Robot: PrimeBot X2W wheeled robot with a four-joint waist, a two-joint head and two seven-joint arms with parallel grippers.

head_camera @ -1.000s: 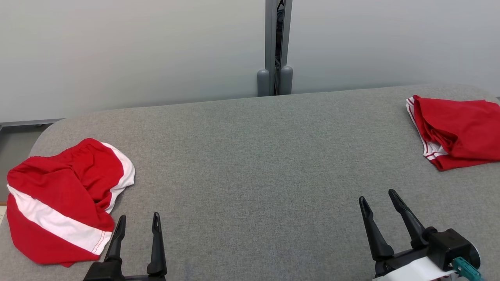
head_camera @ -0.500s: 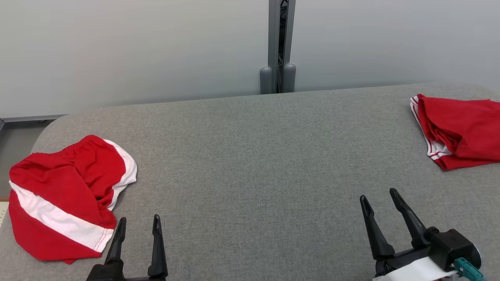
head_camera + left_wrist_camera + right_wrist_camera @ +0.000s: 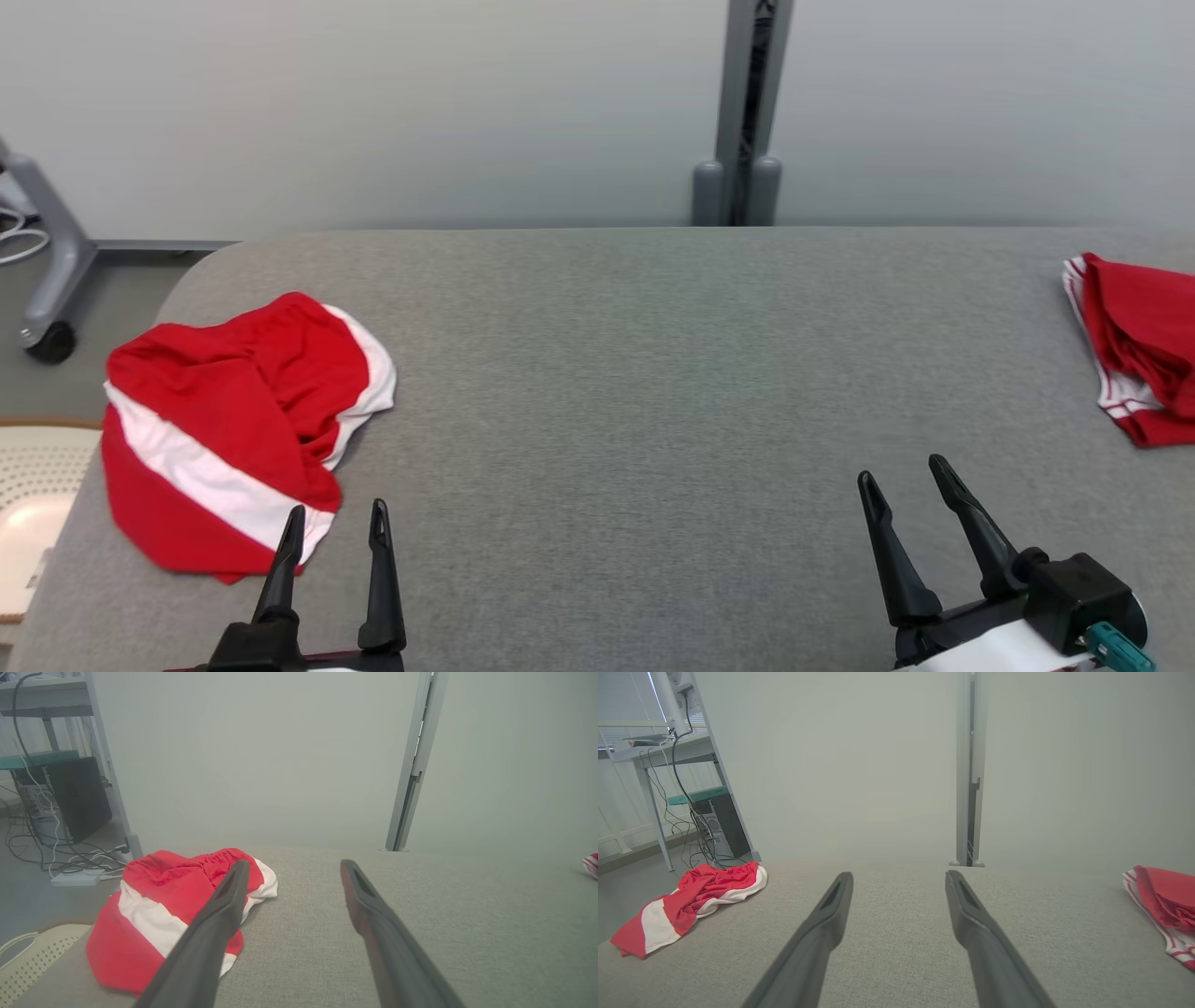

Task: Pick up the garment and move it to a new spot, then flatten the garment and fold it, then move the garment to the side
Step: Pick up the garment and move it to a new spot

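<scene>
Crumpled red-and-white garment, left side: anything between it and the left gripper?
Nothing visible. The left gripper, open, sits at the near edge of the garment, over bare grey table. The second red garment lies far right, clear of the path.

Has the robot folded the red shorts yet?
Only starting. One red garment lies folded at the right edge of the table, so that looks done. Nothing is in hand: the left gripper and right gripper are open and empty. The crumpled red-and-white shorts on the left are not yet picked up, flattened, folded or set aside.
</scene>
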